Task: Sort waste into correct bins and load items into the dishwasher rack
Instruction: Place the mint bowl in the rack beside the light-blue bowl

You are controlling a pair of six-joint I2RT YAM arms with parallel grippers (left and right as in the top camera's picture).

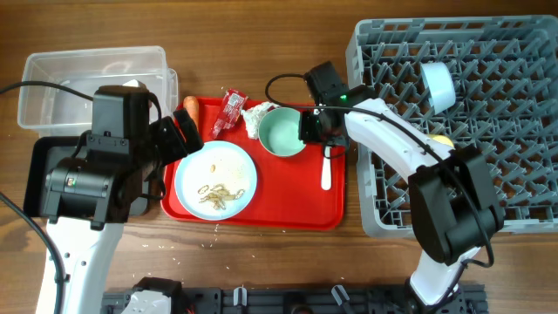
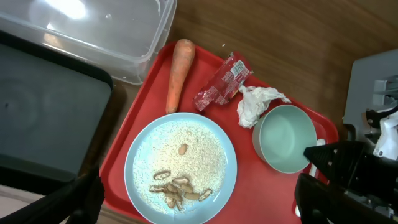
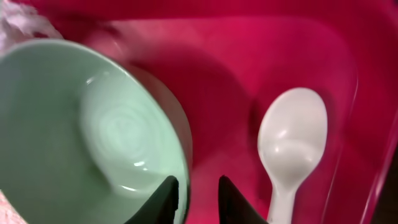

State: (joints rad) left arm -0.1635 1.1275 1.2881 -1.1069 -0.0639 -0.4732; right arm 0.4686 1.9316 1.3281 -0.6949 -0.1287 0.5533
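In the overhead view, a large grey plastic dishwasher rack (image 1: pixel 366 196) with upright pegs is seen at the right of the wooden surface (image 1: pixel 261 44). A flat red serving tray (image 1: pixel 296 196) lies in the middle, and a clear plastic rectangular tub (image 1: pixel 52 65) and a black rectangular tray (image 1: pixel 37 170) are at the left. On the red tray are laid a round pale blue plate (image 1: pixel 237 170) bearing tan food scraps (image 1: pixel 218 196), a small orange carrot (image 1: pixel 192 109), a red printed snack wrapper (image 1: pixel 230 113), a crumpled white tissue (image 1: pixel 259 118), a mint bowl (image 1: pixel 283 135) and a small white spoon (image 1: pixel 326 174). A second pale bowl (image 1: pixel 438 85) is stood on edge in the rack, near a yellow cup (image 1: pixel 442 139) that is partly hidden. The left tool (image 1: pixel 181 135) is poised over the red tray's left edge, and the right tool (image 1: pixel 307 129) is placed at the mint bowl's right rim.

In the left wrist view, the left tool's fingers are spread wide and nothing is grasped. The plate lies below them, and the tissue is seen touching the bowl.

In the right wrist view, the right tool's fingers (image 3: pixel 166 198) are slightly parted astride the bowl's rim and are not clamped on it. The spoon lies just beside.
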